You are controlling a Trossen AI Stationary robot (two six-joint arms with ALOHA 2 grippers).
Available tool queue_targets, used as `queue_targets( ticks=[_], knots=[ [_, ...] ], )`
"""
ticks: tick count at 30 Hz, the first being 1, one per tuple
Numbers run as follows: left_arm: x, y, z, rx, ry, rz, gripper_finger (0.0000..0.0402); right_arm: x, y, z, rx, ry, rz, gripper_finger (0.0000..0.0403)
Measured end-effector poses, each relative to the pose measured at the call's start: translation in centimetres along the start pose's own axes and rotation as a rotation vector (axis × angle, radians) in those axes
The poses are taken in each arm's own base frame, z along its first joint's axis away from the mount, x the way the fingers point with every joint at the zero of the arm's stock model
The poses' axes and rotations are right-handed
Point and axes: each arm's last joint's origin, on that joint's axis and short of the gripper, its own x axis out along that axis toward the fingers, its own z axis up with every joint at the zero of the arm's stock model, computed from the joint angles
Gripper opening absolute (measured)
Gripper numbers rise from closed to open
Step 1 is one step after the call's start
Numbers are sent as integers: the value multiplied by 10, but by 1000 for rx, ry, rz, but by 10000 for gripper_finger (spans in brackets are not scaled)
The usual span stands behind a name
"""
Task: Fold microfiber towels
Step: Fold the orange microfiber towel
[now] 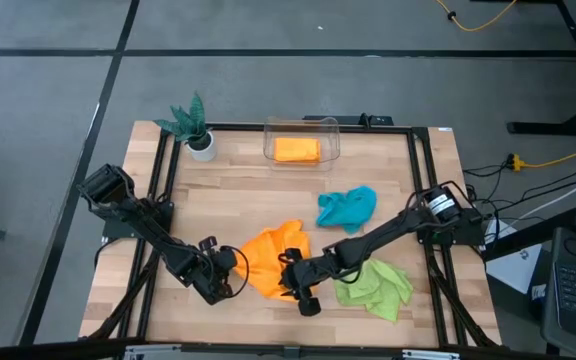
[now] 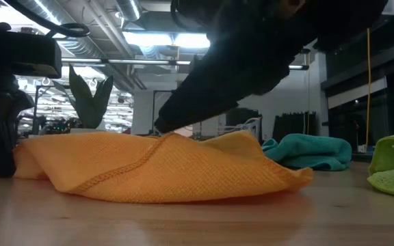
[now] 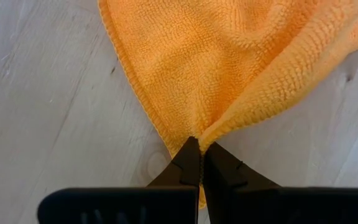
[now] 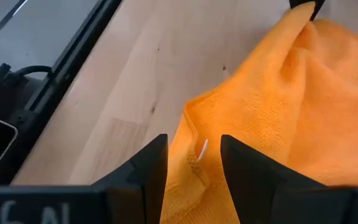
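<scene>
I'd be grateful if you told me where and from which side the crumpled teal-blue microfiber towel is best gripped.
Probably by the crumpled teal-blue microfiber towel's raised outer fold, from straight above: it lies bunched on the wooden table, so no flat corner offers itself. The right end effector is the nearer, though it now straddles the orange microfiber towel.

Left gripper (image 3: pixel 201 152): two dark fingers (image 3: pixel 188 163) pressed together, pinching one corner of the orange towel (image 3: pixel 229 56). From the pinched corner the cloth fans out away from the gripper. One stitched hem runs along its edge; another edge is doubled over in a thick fold. Waffle-like weave. Towel lies on the pale wood table (image 3: pixel 48 106), faint grain lines and a few small dark marks.
</scene>
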Motion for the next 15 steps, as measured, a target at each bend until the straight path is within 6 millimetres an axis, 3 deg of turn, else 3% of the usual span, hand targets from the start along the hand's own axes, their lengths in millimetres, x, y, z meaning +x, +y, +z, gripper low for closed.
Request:
queue_targets(
  ticks=[7, 15],
  knots=[
    [0, 0, 0, -7, -2, -2, 0, 22, -2, -20, 14, 60, 25, 151],
    [0, 0, 0, -18, -2, -2, 0, 22, 12, -15, 50, 67, 122, 151]
  ],
)
